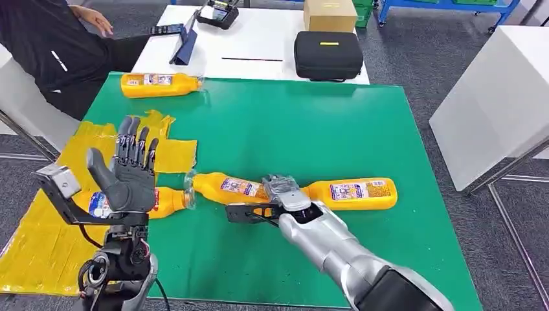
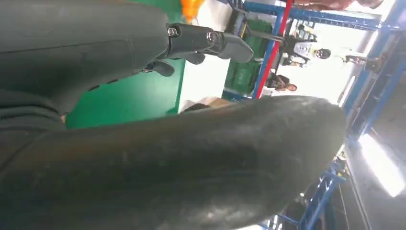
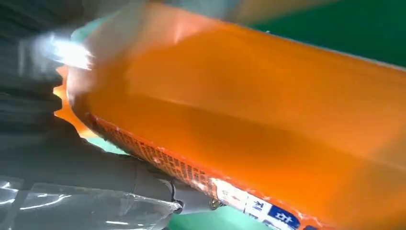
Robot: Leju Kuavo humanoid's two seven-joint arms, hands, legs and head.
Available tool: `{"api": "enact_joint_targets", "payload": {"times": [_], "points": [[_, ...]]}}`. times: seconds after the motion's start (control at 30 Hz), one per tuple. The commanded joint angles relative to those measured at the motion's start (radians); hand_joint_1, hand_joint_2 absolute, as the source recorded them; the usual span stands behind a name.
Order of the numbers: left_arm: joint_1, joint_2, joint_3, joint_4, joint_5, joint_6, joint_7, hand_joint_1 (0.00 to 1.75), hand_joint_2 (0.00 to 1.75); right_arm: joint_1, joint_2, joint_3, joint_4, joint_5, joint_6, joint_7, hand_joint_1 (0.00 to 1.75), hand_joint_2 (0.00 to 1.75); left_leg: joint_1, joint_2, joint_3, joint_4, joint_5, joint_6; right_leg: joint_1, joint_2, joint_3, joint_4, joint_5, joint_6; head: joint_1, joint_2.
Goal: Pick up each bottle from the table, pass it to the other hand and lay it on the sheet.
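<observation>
Several orange bottles lie on the green table (image 1: 324,123). My right hand (image 1: 285,193) grips the middle bottle (image 1: 230,187) at its base end, fingers curled over it and thumb along its near side. In the right wrist view that bottle (image 3: 268,120) sits against my right hand (image 3: 72,163). Another bottle (image 1: 356,193) lies just right of this hand. A third bottle (image 1: 169,202) lies on the yellow sheet (image 1: 39,240), partly hidden behind my left hand (image 1: 131,170), which is raised and holds nothing, fingers spread. The left hand (image 2: 191,172) looms large in its wrist view. A fourth bottle (image 1: 158,84) lies at the far left.
A person in black (image 1: 45,45) sits at the far left corner. Behind the green table a white table (image 1: 259,39) carries a black case (image 1: 328,55), a cardboard box (image 1: 330,14) and a tablet (image 1: 186,39). A white cabinet (image 1: 498,97) stands to the right.
</observation>
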Motion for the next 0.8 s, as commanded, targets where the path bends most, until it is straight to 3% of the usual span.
{"api": "enact_joint_targets", "payload": {"times": [0.03,0.17,0.37,0.47,0.5,0.63,0.8], "points": [[-0.047,-0.005,-0.007,0.087,0.002,-0.003,0.003,0.00,0.00,0.025,-0.012,0.014,0.076,-0.010,-0.004,-0.009,1.75,1.75,0.001,-0.005,0.004,-0.001,0.000,0.000,0.002,-0.003,0.006,-0.001,-0.001,-0.006,0.000,0.000],[-0.038,-0.002,0.000,0.073,0.001,0.000,0.002,0.00,0.00,0.023,-0.013,0.005,0.059,-0.023,-0.058,-0.009,1.75,1.75,0.001,-0.004,0.006,-0.001,0.000,0.000,0.001,-0.002,0.001,-0.001,0.000,-0.005,0.000,0.000],[-0.022,-0.004,0.009,0.053,-0.006,0.000,0.007,0.00,0.00,0.023,-0.020,-0.023,0.032,-0.044,-0.168,-0.012,1.75,1.75,0.001,-0.003,0.006,-0.001,0.000,0.000,0.001,-0.002,0.010,-0.001,-0.001,-0.006,0.000,0.000],[-0.001,-0.001,0.019,0.035,-0.016,0.004,0.010,0.00,0.00,0.028,-0.022,-0.070,-0.012,-0.085,-0.319,-0.038,1.75,1.75,0.000,-0.003,0.006,-0.001,0.000,0.001,0.001,-0.001,0.010,0.000,-0.001,-0.006,0.000,0.000],[0.003,0.001,0.020,0.035,-0.015,0.004,0.010,0.00,0.00,0.020,-0.022,-0.069,-0.014,-0.084,-0.315,-0.038,1.75,1.75,0.000,-0.002,0.006,-0.001,0.000,0.000,0.001,-0.001,0.009,0.000,0.000,-0.005,0.000,0.000],[0.033,0.000,0.040,0.010,-0.024,0.017,0.014,0.00,0.00,0.050,-0.029,-0.148,-0.112,-0.152,-0.474,-0.054,1.75,1.75,0.000,-0.001,0.001,0.000,0.000,0.001,0.001,0.001,0.005,0.001,0.000,-0.004,0.000,0.000],[0.037,0.002,0.043,0.010,-0.023,0.017,0.013,0.00,0.00,0.046,-0.032,-0.147,-0.115,-0.152,-0.471,-0.054,1.75,1.75,0.000,-0.001,0.000,0.000,0.000,0.001,0.001,0.000,0.005,0.001,0.000,-0.004,0.000,0.000]]}}
